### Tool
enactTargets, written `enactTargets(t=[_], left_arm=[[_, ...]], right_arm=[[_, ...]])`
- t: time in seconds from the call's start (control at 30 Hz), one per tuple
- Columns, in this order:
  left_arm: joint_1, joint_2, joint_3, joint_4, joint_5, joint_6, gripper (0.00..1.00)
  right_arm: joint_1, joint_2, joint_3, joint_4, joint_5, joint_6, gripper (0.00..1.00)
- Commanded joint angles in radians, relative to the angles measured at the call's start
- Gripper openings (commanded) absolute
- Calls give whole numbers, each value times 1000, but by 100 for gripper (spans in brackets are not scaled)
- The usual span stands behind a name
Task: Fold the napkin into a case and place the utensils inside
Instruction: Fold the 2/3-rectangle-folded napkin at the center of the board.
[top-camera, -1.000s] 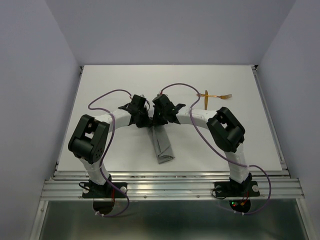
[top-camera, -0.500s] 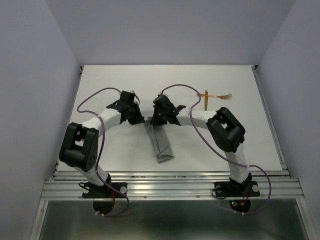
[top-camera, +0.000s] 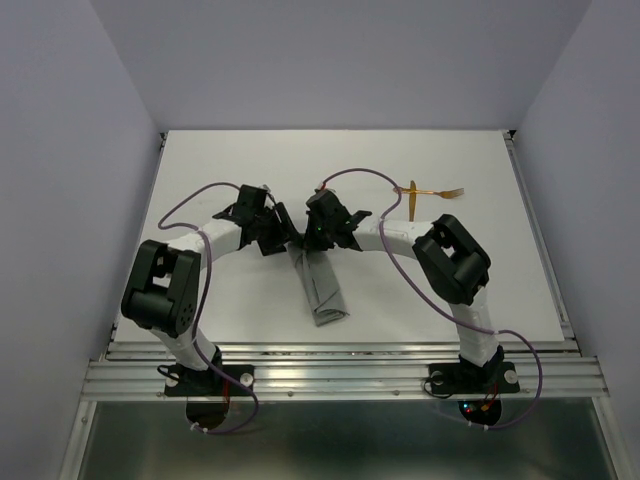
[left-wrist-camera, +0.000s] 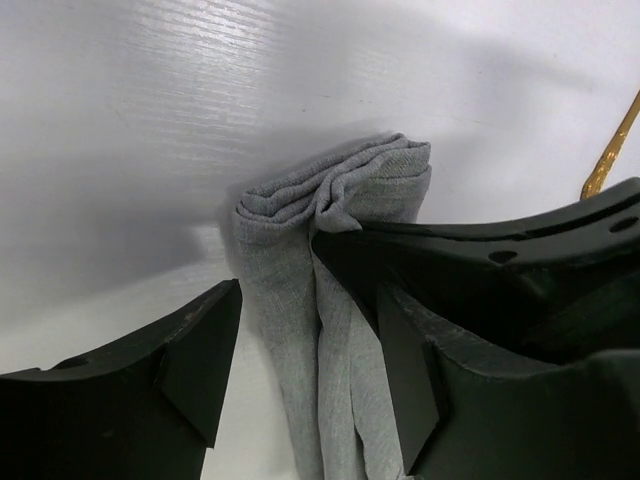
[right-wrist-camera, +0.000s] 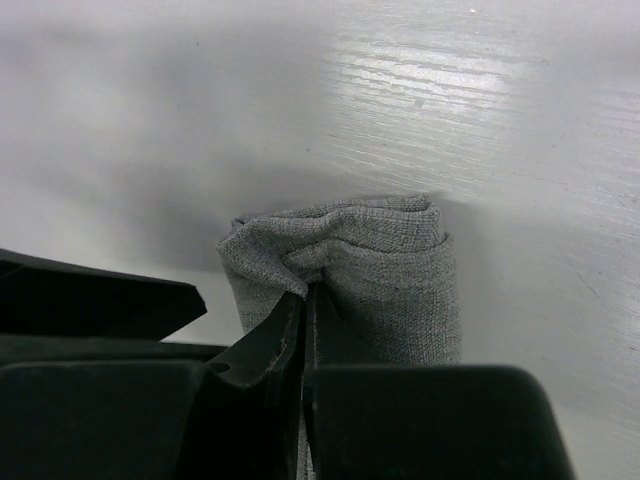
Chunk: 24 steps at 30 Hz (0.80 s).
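Observation:
The grey napkin (top-camera: 322, 285) lies folded into a narrow oblong strip in the middle of the table, its far end bunched up (right-wrist-camera: 400, 290). My left gripper (left-wrist-camera: 310, 340) is open, its fingers standing either side of the strip's far end (left-wrist-camera: 290, 300) without gripping it. My right gripper (right-wrist-camera: 305, 295) is shut, its tips pinching a fold of the napkin at that same end. Seen from above, the left gripper (top-camera: 278, 232) and right gripper (top-camera: 315, 240) meet over the strip's far end. Two golden utensils (top-camera: 430, 193) lie at the back right, apart from the cloth.
A golden handle (left-wrist-camera: 608, 160) shows at the right edge of the left wrist view, behind the right gripper's black body (left-wrist-camera: 500, 270). White tabletop (top-camera: 220, 290) surrounds the strip. Purple cables loop over both arms.
My left gripper has opened and let go of the cloth. Its arm swung out to the left, then came partly back. The right gripper has stayed shut in place.

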Motion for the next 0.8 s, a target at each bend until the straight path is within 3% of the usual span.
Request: enactTargets(t=[0.0,0.1,0.33,0.6,0.77], left_arm=[[-2,40,-22,75,44,-28,66],[-2,62,-22,94,41,-43,60],[-2,89,-14,125,31,-65,59],[-2,100,-31,149,40,-77,72],[0,86,-49,169,49,-92,73]], right_arm=[[10,-2,-26,-30,-6,-33,1],[10,-14,-32,-30,-3,-38,1],[10,-50,-54,-26,-9,-66,1],[19,-146,-115,21,-29,-104,1],[30,-157,-101,10,-30,-121,1]])
